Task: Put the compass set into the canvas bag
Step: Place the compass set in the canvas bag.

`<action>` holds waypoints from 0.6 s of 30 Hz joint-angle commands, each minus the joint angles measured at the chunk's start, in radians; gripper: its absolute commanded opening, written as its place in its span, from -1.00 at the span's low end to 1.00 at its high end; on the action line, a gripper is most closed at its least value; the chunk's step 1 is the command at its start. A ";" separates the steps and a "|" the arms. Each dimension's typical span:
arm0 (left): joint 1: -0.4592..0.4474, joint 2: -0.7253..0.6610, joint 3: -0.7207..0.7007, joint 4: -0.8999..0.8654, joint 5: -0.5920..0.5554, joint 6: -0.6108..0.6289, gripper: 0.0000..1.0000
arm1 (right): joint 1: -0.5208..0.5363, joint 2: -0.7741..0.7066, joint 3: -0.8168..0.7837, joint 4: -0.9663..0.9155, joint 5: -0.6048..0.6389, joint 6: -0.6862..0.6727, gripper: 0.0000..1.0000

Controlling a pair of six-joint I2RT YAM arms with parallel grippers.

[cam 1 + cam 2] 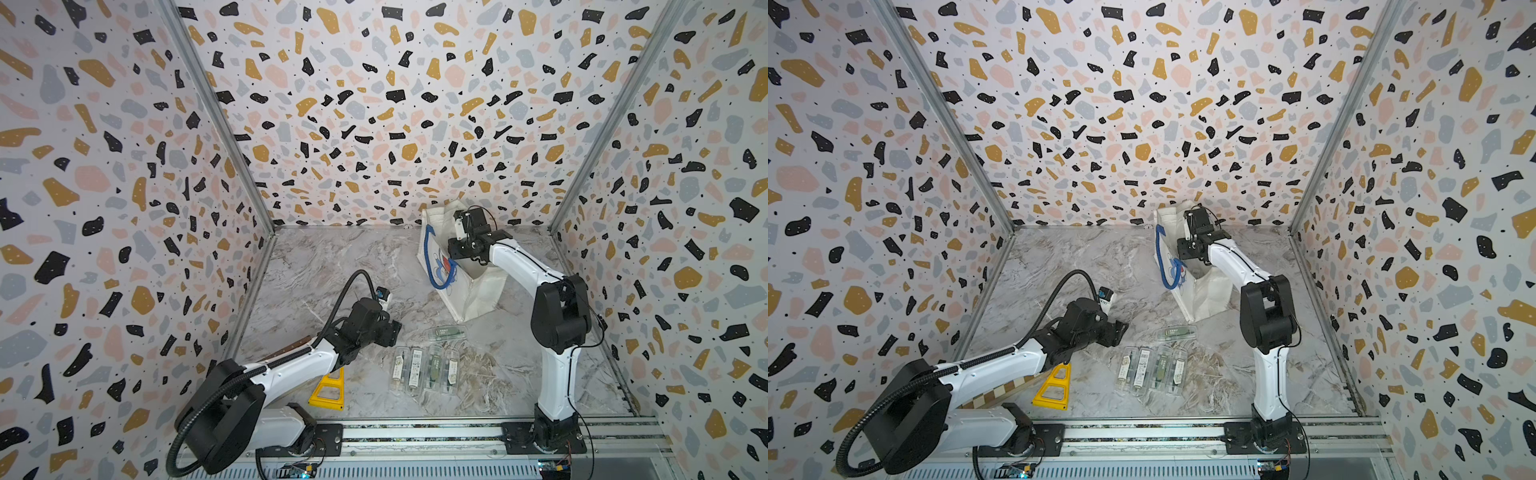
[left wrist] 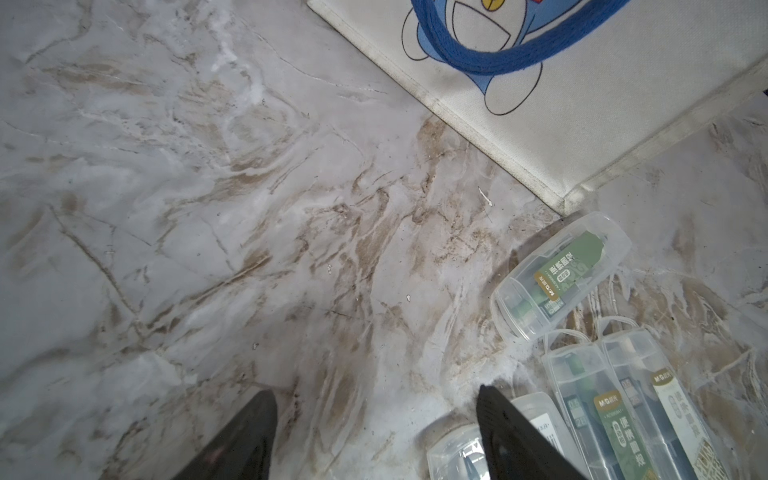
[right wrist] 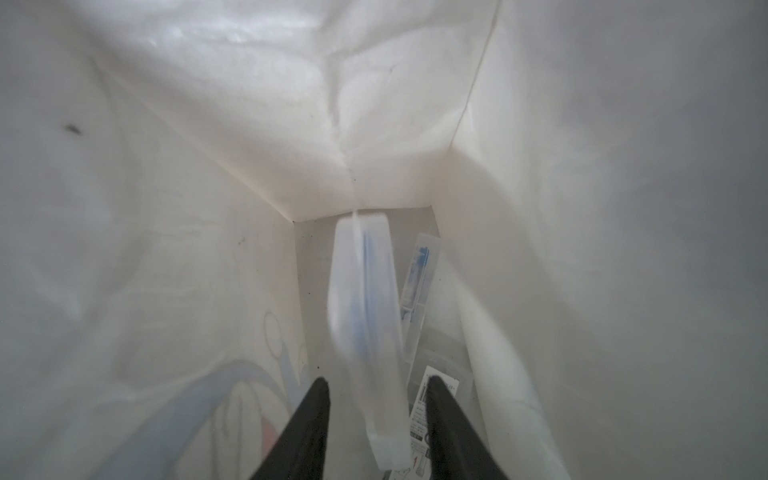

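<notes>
The canvas bag (image 1: pixel 473 291) (image 1: pixel 1206 297) stands at the back right, white with a blue handle and a cartoon print (image 2: pixel 582 124). My right wrist (image 1: pixel 471 239) reaches down into its mouth. Inside, my right gripper (image 3: pixel 376 379) is open, and a clear compass set (image 3: pixel 365 299) with blue contents, blurred, hangs loose between the fingers, touching neither. More clear cases (image 3: pixel 419 266) lie on the bag's floor. On the table lie a row of several compass sets (image 1: pixel 426 368) (image 1: pixel 1152 370) and one apart (image 1: pixel 446 332) (image 2: pixel 561 270). My left gripper (image 2: pixel 376 390) (image 1: pixel 390 328) hovers open and empty beside the row.
A yellow triangular frame (image 1: pixel 328 390) lies near the front left, by the left arm. A checkered board (image 1: pixel 1000 390) shows under that arm. The metal rail (image 1: pixel 415 432) carrying both arm bases runs along the front. Patterned walls close in three sides.
</notes>
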 commanded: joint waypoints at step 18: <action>0.002 0.002 0.030 0.048 0.057 0.033 0.54 | 0.063 -0.243 0.159 -0.059 0.093 -0.045 0.33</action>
